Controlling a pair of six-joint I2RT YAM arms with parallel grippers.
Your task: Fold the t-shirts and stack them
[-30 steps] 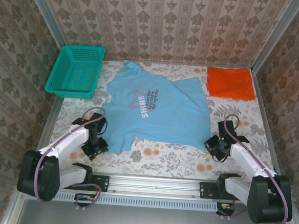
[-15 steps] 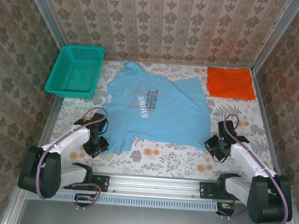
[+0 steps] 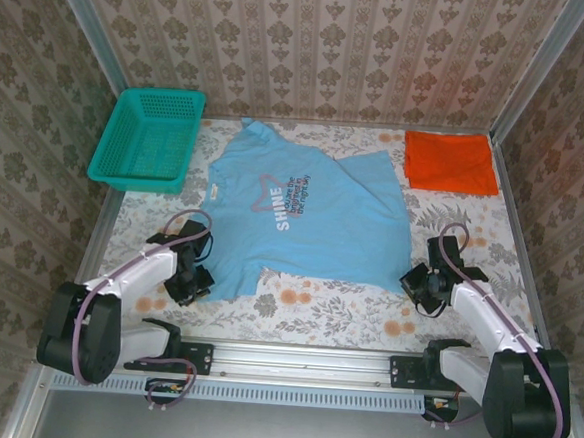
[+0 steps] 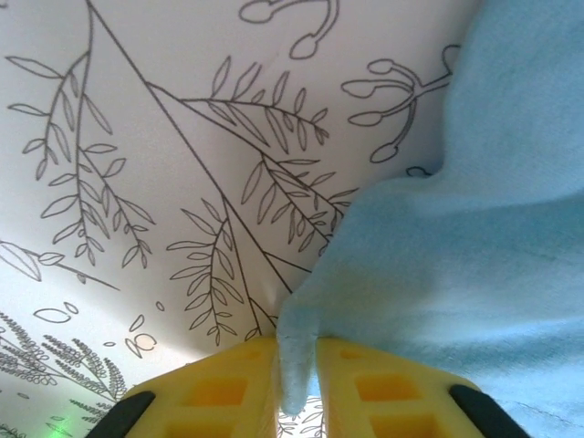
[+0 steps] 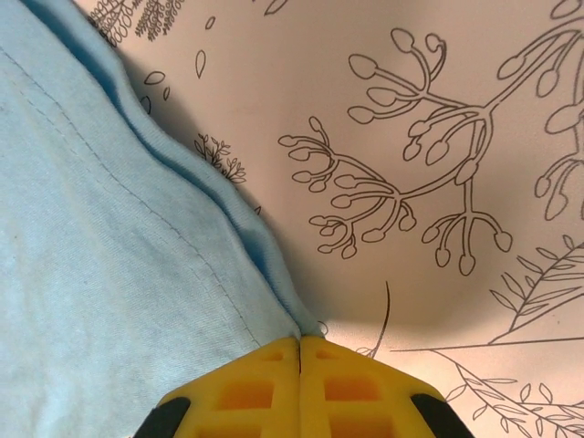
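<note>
Two yellow-fingered grippers clamp the near side of the light blue t-shirt (image 3: 307, 215), which lies spread print-up across the middle of the floral table (image 3: 336, 312), its collar toward the back left. The left gripper (image 4: 297, 351) pinches a fold of blue cloth at the shirt's near-left corner, the fabric standing up between its pads. The right gripper (image 5: 299, 351), fingers pressed tight together, nips the near-right corner, where the stitched hem runs into the seam between its pads. The orange-red t-shirt (image 3: 450, 162) sits folded in the back right corner, well apart from the blue one. A teal mesh basket (image 3: 134, 179) stands at the back left.
</note>
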